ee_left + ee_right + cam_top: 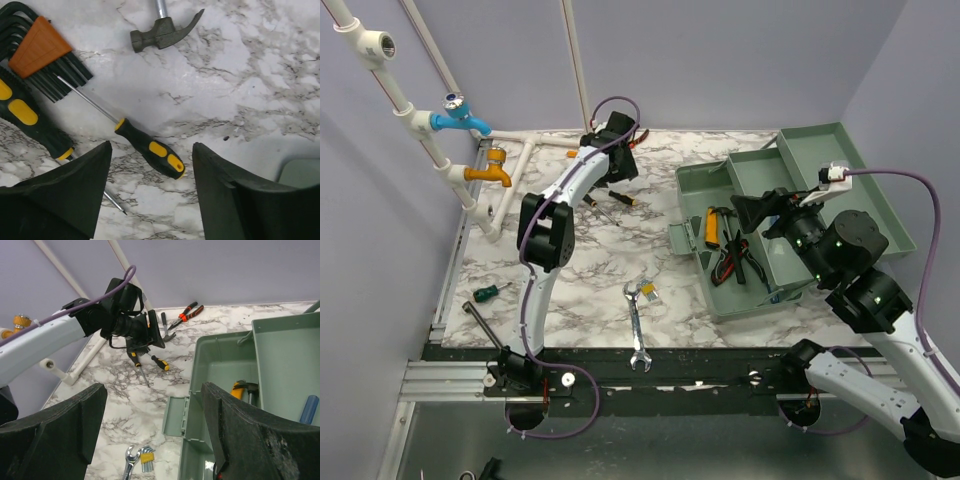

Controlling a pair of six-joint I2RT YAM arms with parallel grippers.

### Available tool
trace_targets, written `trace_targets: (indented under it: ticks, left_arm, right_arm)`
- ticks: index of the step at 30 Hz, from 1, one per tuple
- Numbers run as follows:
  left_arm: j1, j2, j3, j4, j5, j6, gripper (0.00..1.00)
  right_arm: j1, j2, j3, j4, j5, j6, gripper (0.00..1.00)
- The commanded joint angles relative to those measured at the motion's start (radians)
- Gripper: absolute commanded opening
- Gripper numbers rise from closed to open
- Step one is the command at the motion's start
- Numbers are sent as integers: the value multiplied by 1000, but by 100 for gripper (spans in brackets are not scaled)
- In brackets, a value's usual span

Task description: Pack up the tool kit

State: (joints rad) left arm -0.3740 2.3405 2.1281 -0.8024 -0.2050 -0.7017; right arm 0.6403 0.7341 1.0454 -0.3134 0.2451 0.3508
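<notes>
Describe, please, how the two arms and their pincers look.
Both arms have white shells and black joints. The left arm and the right arm each carry a thin purple cable. The left pincer and the right pincer each have two broad, wedge-shaped fingers, matte black.

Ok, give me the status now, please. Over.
Left end effector open, above yellow-black screwdriver. Right end effector open, above open toolbox. Second screwdriver close beside.
</notes>
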Motion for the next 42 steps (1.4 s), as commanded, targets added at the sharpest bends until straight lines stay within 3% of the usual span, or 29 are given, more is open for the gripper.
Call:
trace_targets:
  ticks: [1,4,7,11,15,20,27,40,42]
  left_arm:
    - [-40,67,126,-164,-30,18,64]
    - [-42,49,99,-170,13,21,69]
    - [-42,67,130,-217,11,18,69]
    - [-41,28,61,-153,15,15,67]
    - [-41,48,139,-214,-12,20,66]
    - [-44,-101,75,-128,-53,36,66]
    - [-43,-191,172,-130,-72,72,67]
    - [-19,121,245,-222,34,65,66]
    - [-19,134,239,-234,25,64,56]
  right_arm:
    - [0,-7,31,-12,-26,4,84]
    - [1,-12,30,-13,-29,8,84]
    - [1,-19,30,-13,-31,13,84]
    - [1,-22,32,-15,-32,12,84]
    - [0,-25,37,-19,-33,13,84]
    - [1,-25,39,-23,-31,10,84]
    - [1,-28,44,-24,-31,10,84]
    - [0,-33,64,-39,-36,9,84]
    - [1,-34,65,-41,-34,7,85]
